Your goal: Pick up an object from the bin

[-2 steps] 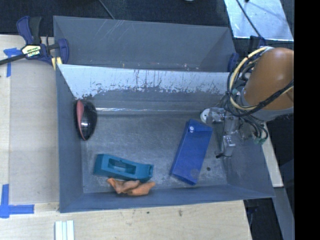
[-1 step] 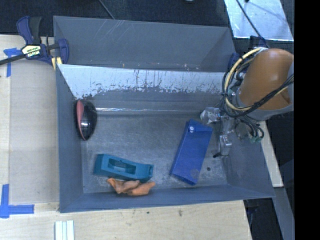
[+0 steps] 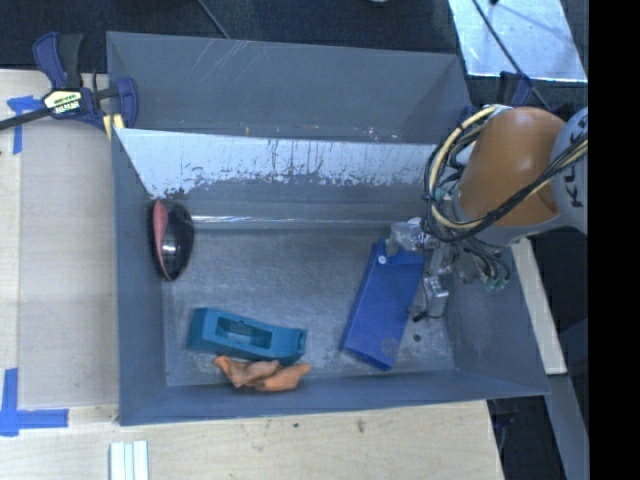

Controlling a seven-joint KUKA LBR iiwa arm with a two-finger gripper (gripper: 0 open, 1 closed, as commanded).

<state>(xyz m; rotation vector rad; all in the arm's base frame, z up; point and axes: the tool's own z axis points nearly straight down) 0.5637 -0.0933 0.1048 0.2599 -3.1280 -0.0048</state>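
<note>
My pincer hangs at the right edge of the flat blue box, which lies near the bin's right wall. I cannot tell whether it is open or closed.

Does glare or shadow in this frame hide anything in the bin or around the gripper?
Camera view: a bright glare band crosses the bin's back wall, above the contents; the floor is evenly lit, so the blue flat box, teal block, orange piece and dark oval thing show plainly; the gripper, beside the box's right edge, looks slightly shaded by the arm.
</note>
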